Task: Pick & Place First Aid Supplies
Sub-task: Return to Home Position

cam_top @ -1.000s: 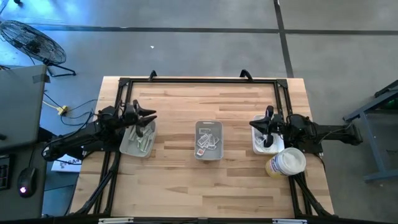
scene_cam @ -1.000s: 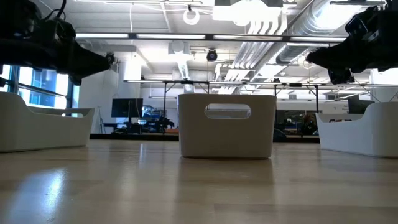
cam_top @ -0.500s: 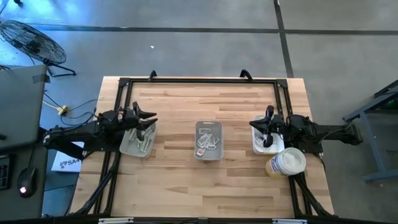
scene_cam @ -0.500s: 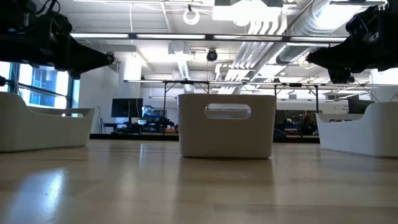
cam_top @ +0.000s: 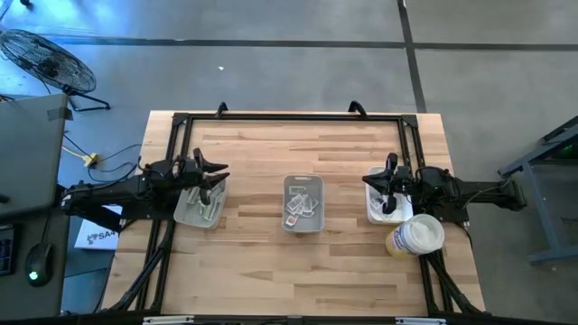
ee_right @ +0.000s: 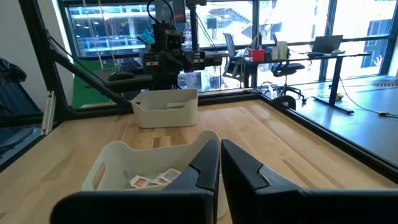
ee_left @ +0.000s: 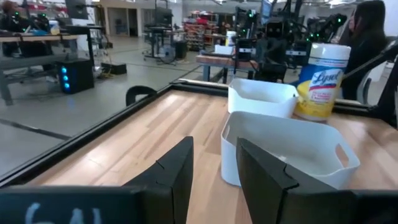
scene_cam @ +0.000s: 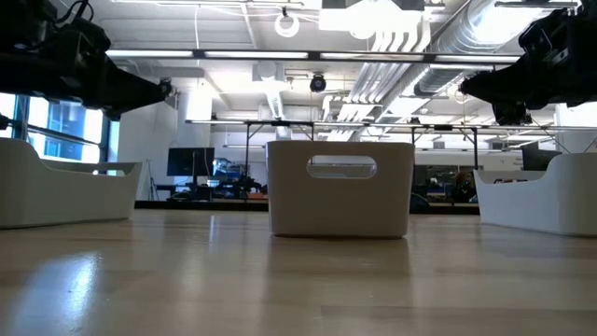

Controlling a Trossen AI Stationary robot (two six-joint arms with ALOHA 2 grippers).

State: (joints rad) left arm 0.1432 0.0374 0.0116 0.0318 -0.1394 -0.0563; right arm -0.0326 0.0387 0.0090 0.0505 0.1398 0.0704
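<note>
Table (cam_top: 271, 271), wood planks. Nearest item: tub (cam_top: 415, 236), close to the right edge, just beside the near corner of the white bin (cam_top: 373, 215) and just on the near side of the right arm.

Three bins stand in one row across mid-table, well apart: left bin (cam_top: 183, 213), centre bin (scene_cam: 340, 205), white bin. Packets (cam_top: 302, 206) lie loose in the centre bin. Strips (cam_top: 209, 206) lie in the left bin. A few pale sachets (ee_right: 152, 180) lie in the white bin.

Left gripper (ee_left: 214, 142) hovers over the far end of the left bin, fingers parted a little, nothing between them. Right gripper (ee_right: 220, 142) hovers over the far end of the white bin, fingers pressed together, holding nothing.

Black frame (cam_top: 289, 116) rails run along the far edge and both sides, passing under each arm. Beyond the table: fan (cam_top: 45, 59) on the floor, far left. A person (ee_left: 367, 37) is past the right side.
</note>
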